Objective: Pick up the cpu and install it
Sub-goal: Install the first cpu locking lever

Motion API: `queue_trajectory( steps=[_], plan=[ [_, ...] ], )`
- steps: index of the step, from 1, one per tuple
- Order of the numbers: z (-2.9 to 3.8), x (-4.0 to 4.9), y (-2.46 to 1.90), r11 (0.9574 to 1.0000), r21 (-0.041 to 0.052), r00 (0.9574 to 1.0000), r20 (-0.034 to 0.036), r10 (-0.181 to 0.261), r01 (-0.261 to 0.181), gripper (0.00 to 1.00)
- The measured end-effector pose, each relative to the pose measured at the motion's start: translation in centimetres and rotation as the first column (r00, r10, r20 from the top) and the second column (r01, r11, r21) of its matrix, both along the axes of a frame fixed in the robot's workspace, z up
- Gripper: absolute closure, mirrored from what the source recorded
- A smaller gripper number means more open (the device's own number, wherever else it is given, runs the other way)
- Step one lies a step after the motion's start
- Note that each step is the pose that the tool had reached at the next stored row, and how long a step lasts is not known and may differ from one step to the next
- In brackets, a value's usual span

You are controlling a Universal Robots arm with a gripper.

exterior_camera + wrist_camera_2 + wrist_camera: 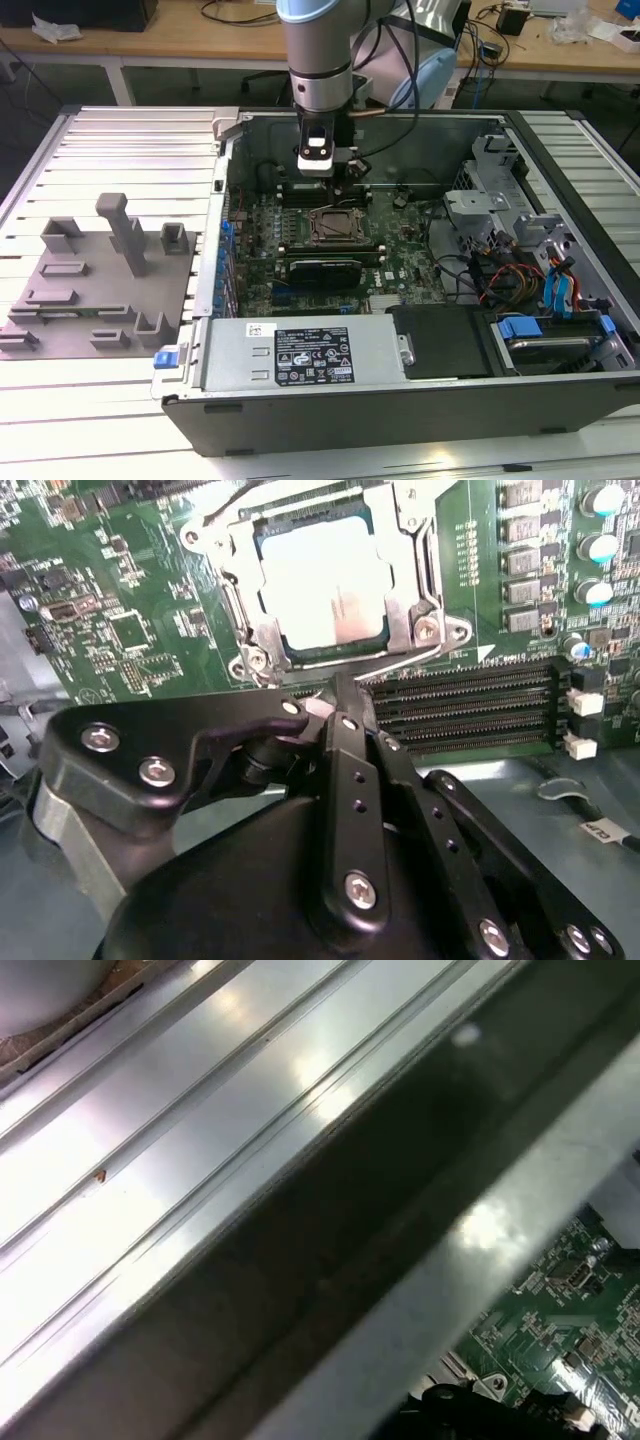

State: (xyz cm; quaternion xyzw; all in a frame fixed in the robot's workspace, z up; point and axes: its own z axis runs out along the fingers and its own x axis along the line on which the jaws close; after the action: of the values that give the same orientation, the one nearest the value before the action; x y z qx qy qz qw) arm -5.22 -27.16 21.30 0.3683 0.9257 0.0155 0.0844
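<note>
The cpu (325, 590) lies flat in the motherboard socket, its pale silvery top shining inside the metal frame (415, 570). In the second wrist view my gripper (337, 685) sits just off the socket's near edge, its black fingers (345, 770) drawn together with nothing visible between them. The tips meet right at the thin wire lever (420, 655) along that edge; whether they touch it I cannot tell. In the exterior view the gripper (333, 185) hangs over the board just behind the socket (335, 226).
The open computer case (400, 400) surrounds the motherboard, with a power supply (300, 352) in front and cables and drive bays (530, 290) on the exterior view's right. A grey plastic tray (100, 270) with upright holders rests on the ribbed table at the exterior view's left.
</note>
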Motion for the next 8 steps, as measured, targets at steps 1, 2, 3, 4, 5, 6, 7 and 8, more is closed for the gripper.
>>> queue_trajectory(
  steps=[1, 2, 3, 4, 5, 6, 7, 8],
  plan=[
    [0.00, 0.00, -0.16, 1.0000, -0.0004, 1.0000, -0.0001, 0.000, 0.000, 0.89],
    [0.00, 0.00, -0.28, 1.0000, -0.0005, 1.0000, -0.0001, 0.000, 0.000, 0.89],
    [-0.01, 0.00, -0.43, 1.0000, -0.0007, 1.0000, -0.0001, 0.000, 0.000, 0.89],
    [-0.09, 0.00, -0.65, 1.0000, -0.0008, 1.0000, -0.0001, 0.000, 0.000, 0.89],
    [-0.10, 0.00, -0.68, 1.0000, -0.0007, 1.0000, -0.0001, 0.000, 0.000, 0.89],
    [-0.11, 0.00, -0.68, 1.0000, -0.0007, 1.0000, 0.0000, 0.000, 0.000, 0.89],
    [-0.09, 0.00, -0.68, 1.0000, -0.0008, 1.0000, -0.0001, 0.001, -0.001, 0.89],
    [-0.04, -0.01, -0.68, 1.0000, -0.0009, 1.0000, -0.0003, 0.002, -0.002, 0.89]
  ],
)
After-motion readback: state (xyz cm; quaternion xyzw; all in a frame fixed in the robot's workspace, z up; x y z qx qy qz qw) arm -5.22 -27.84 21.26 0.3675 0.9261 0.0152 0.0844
